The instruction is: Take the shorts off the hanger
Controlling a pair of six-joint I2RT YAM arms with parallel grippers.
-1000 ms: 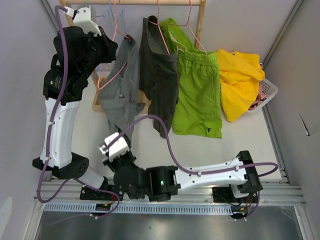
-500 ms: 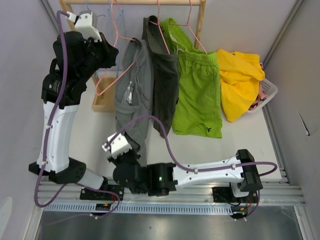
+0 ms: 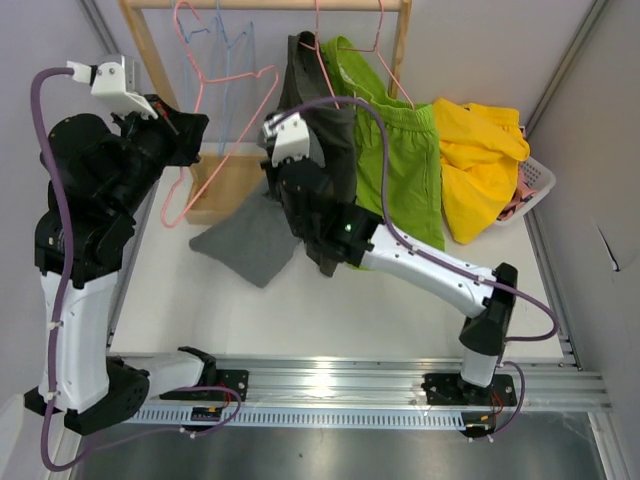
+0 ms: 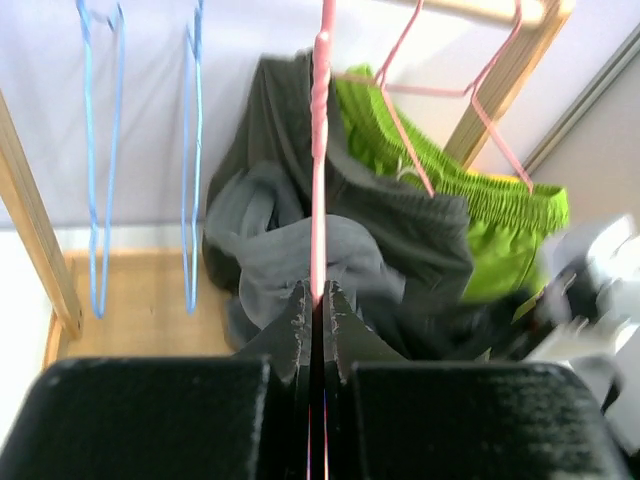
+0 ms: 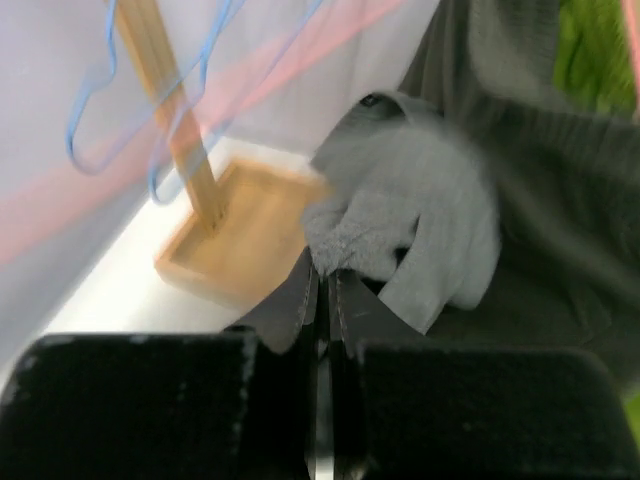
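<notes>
My left gripper [image 3: 190, 128] is shut on a bare pink wire hanger [image 3: 240, 76], held left of the rack; the wire runs between its jaws in the left wrist view [image 4: 322, 150]. The light grey shorts [image 3: 245, 238] are off that hanger and sag onto the table. My right gripper [image 3: 272, 195] is shut on a bunch of their fabric [image 5: 410, 220]. Dark grey shorts [image 3: 320, 150] and lime green shorts [image 3: 395, 170] hang on pink hangers. Yellow shorts [image 3: 480, 170] drape over a basket at the right. The pink patterned shorts are barely visible there.
The wooden rack has a top rail [image 3: 280, 5], a right post [image 3: 400, 40] and a box base [image 3: 215, 190] beside the grey shorts. Two blue hangers [image 4: 100, 150] hang empty at its left. A white basket [image 3: 540, 180] stands against the right wall.
The grey shorts slid off the pink hanger and dropped toward the table. My right arm swung from the near edge up to the rack with the fabric. My left gripper pulled the hanger left.
</notes>
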